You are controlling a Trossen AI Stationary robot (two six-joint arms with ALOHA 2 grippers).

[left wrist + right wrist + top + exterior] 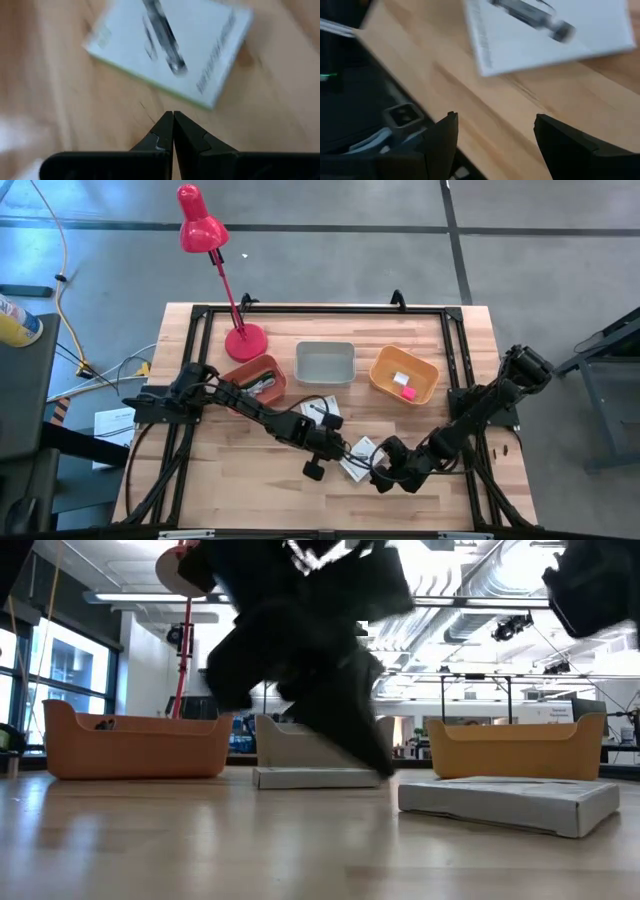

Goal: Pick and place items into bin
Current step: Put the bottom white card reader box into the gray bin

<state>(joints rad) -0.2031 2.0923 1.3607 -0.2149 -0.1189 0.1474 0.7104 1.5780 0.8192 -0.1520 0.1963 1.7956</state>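
A white square packet with black print (360,452) lies flat on the wooden table between my two grippers. It also shows in the left wrist view (170,50) and the right wrist view (550,35). My left gripper (173,116) is shut and empty just short of the packet's edge; in the high view it is at the packet's left (338,448). My right gripper (495,125) is open and empty over bare wood beside the packet, near the table's front (380,473). A second packet (315,777) lies farther back. A tiny pink block (408,392) and a tiny white block (400,379) lie in the orange bin (380,375). No green stick shows.
Three bins stand in a row at the back: a brown-orange one (240,372) holding dark and silvery bits (262,384), a grey one (325,345) and the orange one. A red desk lamp (245,340) stands at the back left. A black frame (320,308) runs round the table.
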